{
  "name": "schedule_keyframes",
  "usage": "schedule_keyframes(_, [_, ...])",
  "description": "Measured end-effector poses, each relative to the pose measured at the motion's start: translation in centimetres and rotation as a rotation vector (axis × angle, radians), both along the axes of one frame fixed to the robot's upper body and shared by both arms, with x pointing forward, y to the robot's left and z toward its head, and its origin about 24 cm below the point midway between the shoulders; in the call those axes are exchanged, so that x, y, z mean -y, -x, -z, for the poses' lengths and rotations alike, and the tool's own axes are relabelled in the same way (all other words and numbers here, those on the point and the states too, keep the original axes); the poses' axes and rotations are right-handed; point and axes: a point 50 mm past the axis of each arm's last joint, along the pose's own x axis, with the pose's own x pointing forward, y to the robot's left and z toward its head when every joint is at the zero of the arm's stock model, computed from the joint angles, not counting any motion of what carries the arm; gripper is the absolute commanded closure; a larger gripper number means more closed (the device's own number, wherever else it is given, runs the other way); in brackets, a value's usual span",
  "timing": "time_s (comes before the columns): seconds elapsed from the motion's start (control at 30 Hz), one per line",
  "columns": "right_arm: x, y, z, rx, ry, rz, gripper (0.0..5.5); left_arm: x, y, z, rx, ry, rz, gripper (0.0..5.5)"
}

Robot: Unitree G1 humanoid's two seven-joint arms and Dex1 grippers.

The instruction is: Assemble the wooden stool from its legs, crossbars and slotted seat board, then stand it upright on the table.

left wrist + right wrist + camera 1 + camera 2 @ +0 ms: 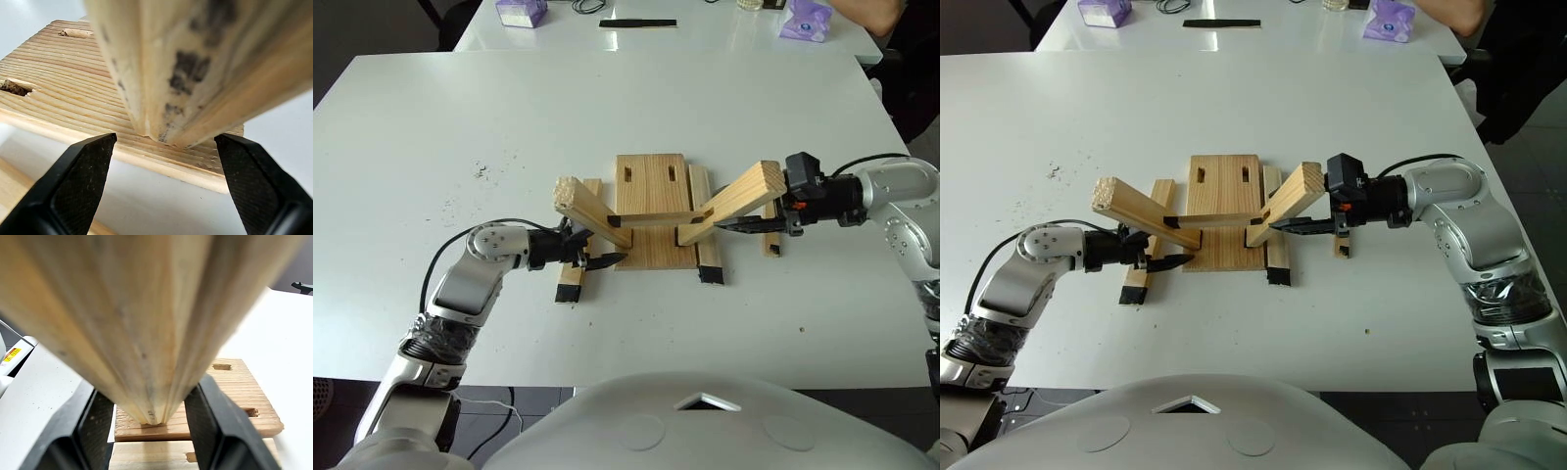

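The white table (460, 147) filled most of the head view, and the slotted seat board (651, 186) lay flat on it just right of centre, its two slots toward the top of the frame. Two thick legs stood up from the board, their inner ends resting near its lower edge: the left leg (590, 209) rose toward the left, the right leg (736, 199) toward the right. A black-tipped bar (572, 282) lay along the board's left side and another black-tipped bar (707, 250) along its right. The right gripper (729, 225) pinched the right leg, both pads (210, 426) pressed to the wood. The left gripper (607, 260) sat at the left leg with its fingers (83, 171) spread, one tip apart from the wood.
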Motion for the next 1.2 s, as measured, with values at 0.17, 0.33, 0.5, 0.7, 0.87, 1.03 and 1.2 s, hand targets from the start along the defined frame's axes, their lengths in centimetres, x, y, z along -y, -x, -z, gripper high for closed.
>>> schedule_keyframes(0.17, [-0.1, -0.1, 0.1, 0.003, 0.011, -0.002, 3.47, 0.0, -0.1, 0.2, -0.003, -0.011, -0.017, 1.77])
schedule_keyframes(0.33, [-0.1, -0.2, 0.4, 0.007, 0.006, -0.006, 3.47, 0.1, -0.1, 0.4, -0.012, -0.008, -0.038, 1.77])
schedule_keyframes(0.5, [0.0, -0.4, 0.9, -0.015, -0.008, 0.005, 3.47, 0.2, -0.2, 0.7, -0.028, -0.007, -0.06, 1.77])
schedule_keyframes(0.7, [0.0, -0.5, 1.0, -0.06, -0.02, 0.024, 3.47, 0.2, -0.4, 0.7, -0.025, -0.006, -0.08, 1.77])
schedule_keyframes(0.87, [0.0, -0.9, 0.9, -0.1, -0.014, 0.044, 3.47, 0.3, -0.4, 0.6, -0.014, -0.005, -0.09, 1.77])
schedule_keyframes(1.03, [0.2, -0.8, 0.8, -0.096, 0.007, 0.037, 3.47, 0.3, -0.1, 0.0, 0.011, -0.013, -0.069, 1.77])
schedule_keyframes(1.2, [0.0, 0.6, 0.3, -0.061, 0.05, 0.003, 3.47, 0.1, 1.4, -0.4, 0.001, -0.029, -0.003, 1.77])
